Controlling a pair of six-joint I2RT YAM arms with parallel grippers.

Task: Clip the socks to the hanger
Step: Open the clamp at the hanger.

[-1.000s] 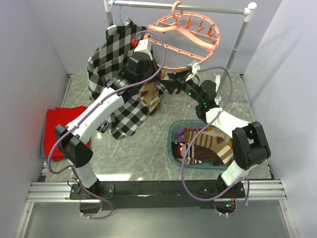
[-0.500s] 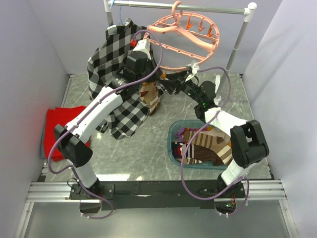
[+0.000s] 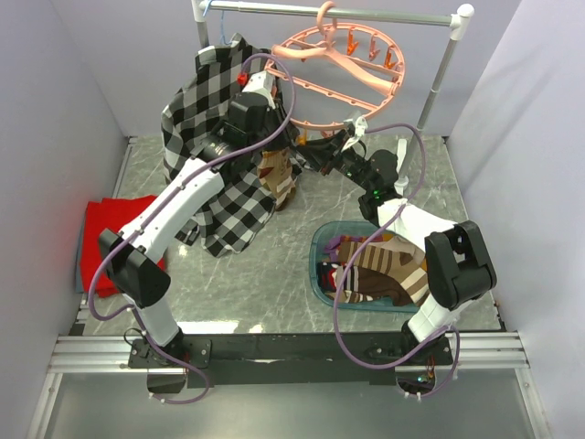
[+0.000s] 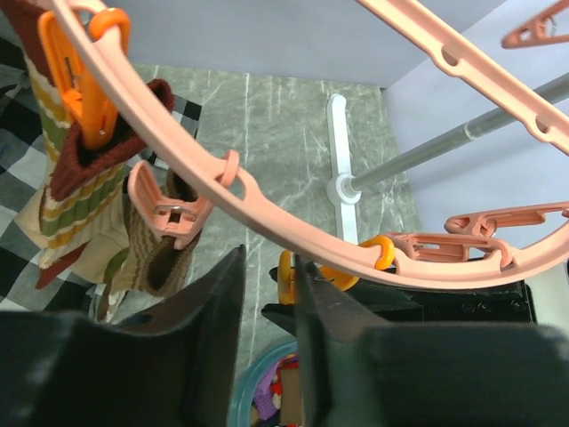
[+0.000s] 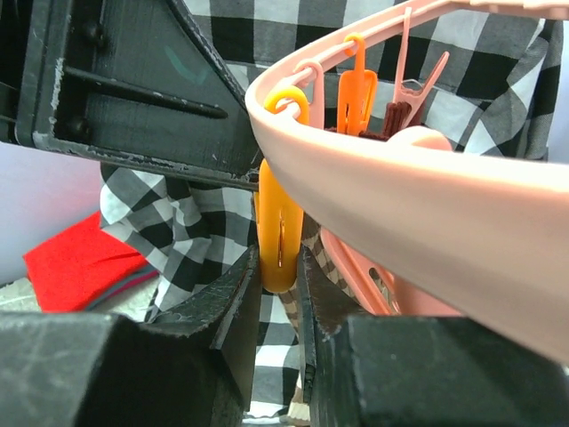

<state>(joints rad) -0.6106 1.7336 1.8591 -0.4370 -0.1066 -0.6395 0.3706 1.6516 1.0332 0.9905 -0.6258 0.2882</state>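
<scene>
The salmon-pink hanger (image 3: pixel 340 66) hangs from the rail, and its ring crosses the left wrist view (image 4: pixel 267 222) and the right wrist view (image 5: pixel 400 205). Two striped socks (image 3: pixel 277 178) hang from its near-left rim. One sock (image 4: pixel 80 178) is in an orange clip (image 4: pixel 76 80), and another sock (image 4: pixel 160 258) is in a pink clip (image 4: pixel 164 209). My left gripper (image 3: pixel 279 137) (image 4: pixel 268 258) sits just under the ring, its jaws a little apart and empty. My right gripper (image 3: pixel 315 151) (image 5: pixel 278 267) is shut on a dangling orange clip (image 5: pixel 278 236).
A teal basin (image 3: pixel 317 245) at the front right holds several more striped socks (image 3: pixel 379 270). A black-and-white plaid shirt (image 3: pixel 206 110) hangs at the left of the grey rail (image 3: pixel 329 11). A red cloth (image 3: pixel 96 240) lies at the left wall.
My left wrist has barely moved. The right arm and the hanging socks have barely moved.
</scene>
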